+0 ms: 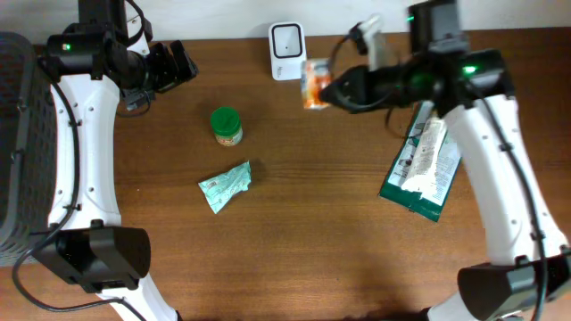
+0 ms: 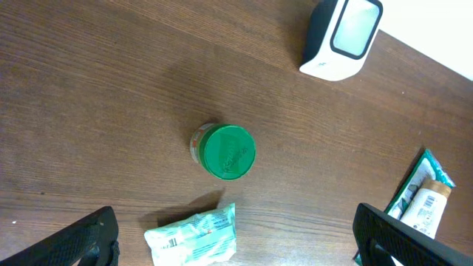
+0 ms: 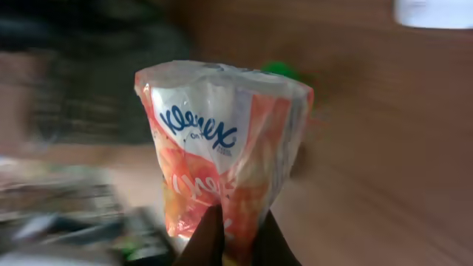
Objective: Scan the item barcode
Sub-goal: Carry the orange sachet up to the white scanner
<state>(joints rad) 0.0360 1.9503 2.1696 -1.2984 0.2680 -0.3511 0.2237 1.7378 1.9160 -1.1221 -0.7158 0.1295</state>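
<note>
An orange and white Kleenex tissue pack (image 1: 314, 83) hangs above the table just right of the white barcode scanner (image 1: 287, 51). My right gripper (image 1: 332, 89) is shut on its lower end. In the right wrist view the tissue pack (image 3: 222, 148) fills the middle, its end pinched by my right gripper (image 3: 236, 240), and the background is blurred. My left gripper (image 1: 177, 64) stands open at the back left with nothing in it. In the left wrist view its fingertips (image 2: 89, 240) sit wide apart above the table, and the scanner (image 2: 341, 37) is at the top right.
A green-lidded jar (image 1: 226, 125) stands left of centre, seen from above as the jar (image 2: 225, 151). A mint-green packet (image 1: 226, 185) lies in front of it. A dark green bag with a white tube (image 1: 424, 165) lies at the right. A grey basket (image 1: 16, 143) is at the left edge.
</note>
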